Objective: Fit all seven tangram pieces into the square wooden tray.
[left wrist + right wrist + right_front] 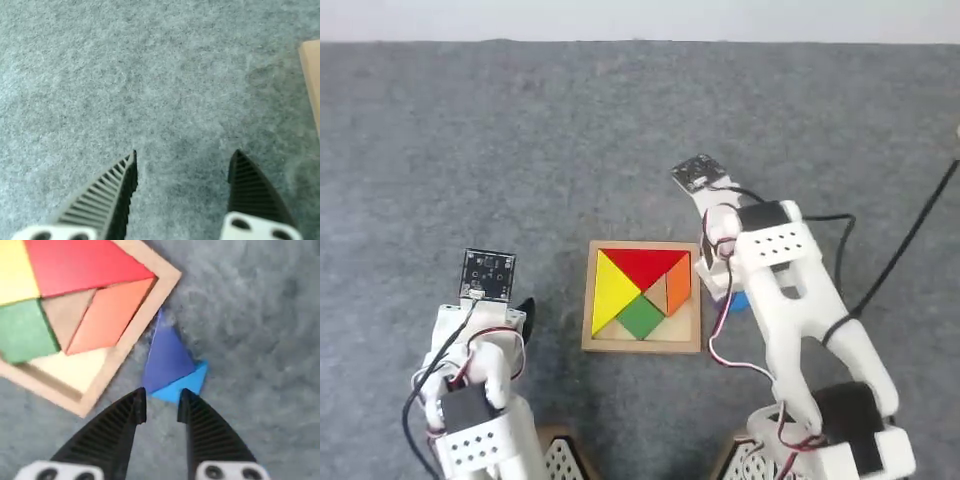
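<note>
Pincer (162,393) near dark blue triangle (167,352)

No readable text, labels, numbers anywhere.

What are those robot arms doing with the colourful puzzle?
They're filling a tangram puzzle. The wooden tray already holds red, yellow, green, orange and tan pieces, with a gap left in one corner. The right hand hovers, slightly open, by the dark blue piece and light blue piece lying outside the tray. The left hand is open over bare carpet.
</note>
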Available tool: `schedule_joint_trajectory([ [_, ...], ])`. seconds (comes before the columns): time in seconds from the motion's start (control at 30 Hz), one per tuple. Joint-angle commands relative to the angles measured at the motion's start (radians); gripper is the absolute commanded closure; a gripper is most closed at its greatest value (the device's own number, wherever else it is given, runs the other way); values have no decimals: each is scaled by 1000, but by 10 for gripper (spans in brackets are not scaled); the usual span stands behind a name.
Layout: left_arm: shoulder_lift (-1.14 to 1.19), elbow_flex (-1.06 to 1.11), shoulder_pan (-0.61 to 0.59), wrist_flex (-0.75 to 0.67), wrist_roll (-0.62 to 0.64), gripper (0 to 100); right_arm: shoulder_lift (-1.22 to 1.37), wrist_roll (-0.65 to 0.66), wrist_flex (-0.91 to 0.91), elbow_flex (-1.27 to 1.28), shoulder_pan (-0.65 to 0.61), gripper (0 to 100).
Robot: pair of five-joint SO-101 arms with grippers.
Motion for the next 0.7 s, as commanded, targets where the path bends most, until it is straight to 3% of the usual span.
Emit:
schedule_joint_trajectory([
  [0.0,3,-7,0,-3,-11,719,2,-109,-67,21,15,784],
  [0.1,3,-7,0,-3,-11,719,4,-103,-97,54,15,738],
  [0.3,3,-7,0,-3,-11,719,4,-132,-163,132,25,758],
  [0.5,3,-7,0,-3,-11,719,22,-127,-165,143,160,779],
  [0.67,3,-7,0,-3,-11,719,165,-126,-203,144,170,779],
])
